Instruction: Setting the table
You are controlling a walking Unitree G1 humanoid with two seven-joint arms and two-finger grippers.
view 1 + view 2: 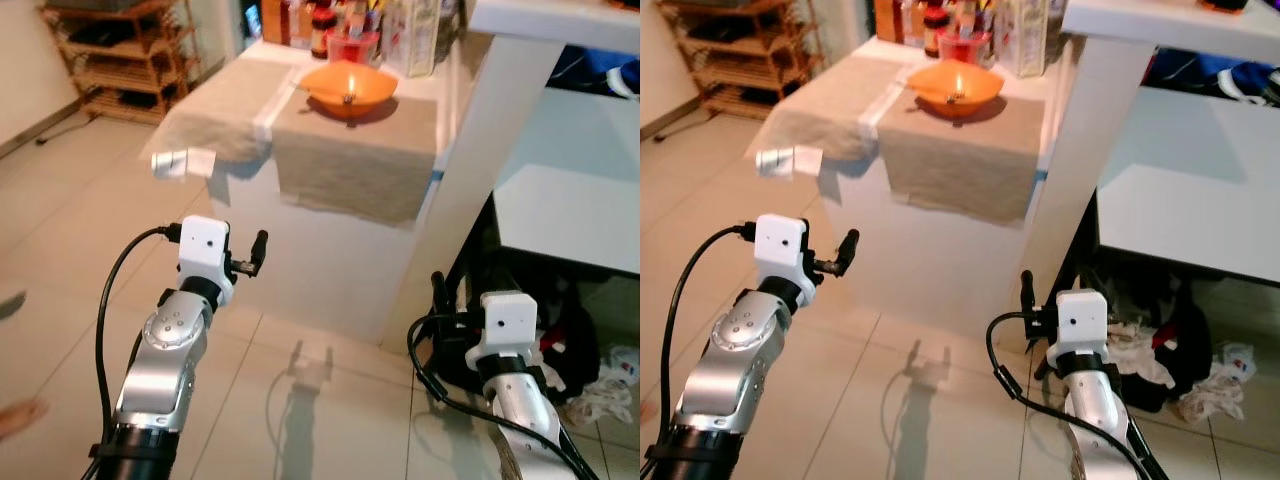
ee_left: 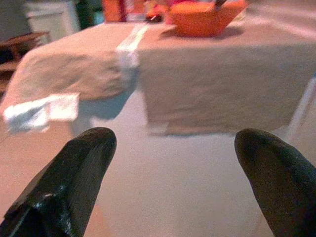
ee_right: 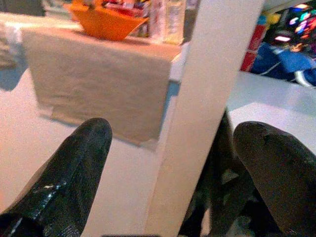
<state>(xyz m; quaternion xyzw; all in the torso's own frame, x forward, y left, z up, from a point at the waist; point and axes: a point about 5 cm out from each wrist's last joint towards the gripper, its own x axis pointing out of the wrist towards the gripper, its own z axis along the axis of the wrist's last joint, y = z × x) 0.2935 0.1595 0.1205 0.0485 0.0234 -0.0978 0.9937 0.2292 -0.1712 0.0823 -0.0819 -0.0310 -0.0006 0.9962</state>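
An orange bowl [image 1: 349,88] with a utensil in it stands on a beige placemat [image 1: 357,150] that hangs over the front edge of the white table [image 1: 330,270]. A second beige cloth [image 1: 222,105] drapes over the table's left corner, with a white tag [image 1: 183,163] hanging from it. My left gripper [image 2: 175,143] is open and holds nothing, held in front of the table, below its edge. My right gripper [image 3: 173,133] is also open and holds nothing. It is low, near the white post [image 3: 207,113] at the table's right end.
Jars and bottles [image 1: 350,25] crowd the back of the table. A wooden shelf [image 1: 120,60] stands at the far left. A lower white surface [image 1: 570,215] lies to the right, with dark clutter and crumpled cloths [image 1: 610,385] on the tiled floor [image 1: 60,230] beneath it.
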